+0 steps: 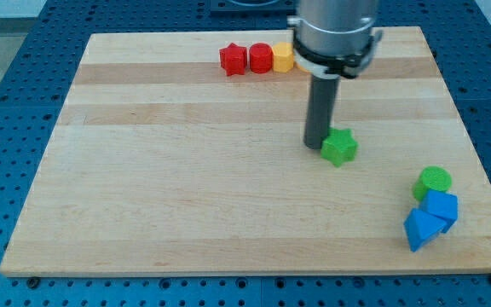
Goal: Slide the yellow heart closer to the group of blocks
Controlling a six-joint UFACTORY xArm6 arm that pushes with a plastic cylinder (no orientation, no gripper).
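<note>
Dark and straight, the rod comes down from a grey metal collar (334,38) to my tip (314,145), which rests on the wooden board (186,170) a little right of centre. It has no jaws to part or close and holds nothing. The tip stands just beside the green star block (340,147), on that block's left; whether the two touch cannot be told.

Toward the view's top, a row of blocks sits near the board's far edge: a red star-like block (233,60), a red rounded block (261,58) and two yellow blocks (283,59), close together. One yellow block is partly hidden behind the collar, so its heart shape cannot be made out.

Near the view's right edge, low down, a green cylinder (434,181) sits just above two blue blocks (440,208) (421,228), all three bunched together.

Bare wood spreads wide across the view's left and bottom. A blue perforated table (7,102) surrounds the board. No writing is readable.
</note>
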